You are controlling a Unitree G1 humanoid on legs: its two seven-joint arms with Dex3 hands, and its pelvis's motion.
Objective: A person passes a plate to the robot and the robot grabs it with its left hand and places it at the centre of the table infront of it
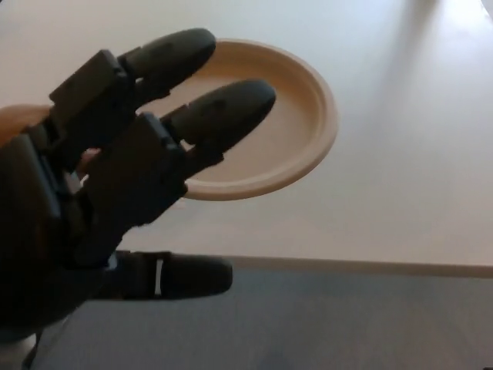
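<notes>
Desk (pixel 400 154) was the biggest thing, pale beige top filling most of the head view, near edge running across below the plate with a dark grey strip of floor (pixel 347 324) under that edge. Soft light patch sat on the desk far beyond the plate, toward the top right.

Left hand (pixel 127 173) came next, black, very close to the camera, covering the plate's left half. It was released: two thick fingers (pixel 219 116) stretched out and spread apart, pointing up and right across the plate, thumb (pixel 177 276) sticking out separately well below the plate, level with the desk's near edge. Nothing was clamped between thumb and fingers. Whether the fingers touched the plate or just overlapped it in view, could not tell.

Plate (pixel 296 135) was a round tan paper one with a raised rim, seen from above and slightly tilted, right half and lower rim visible, appearing lifted off the desk rather than lying flat. It sat left of the desk's middle in view.

Person's hand (pixel 19 119) was just a small skin-toned bit left of the plate, mostly hidden behind the robot's left hand; its grip on the plate was not visible.

Right hand did not show.
</notes>
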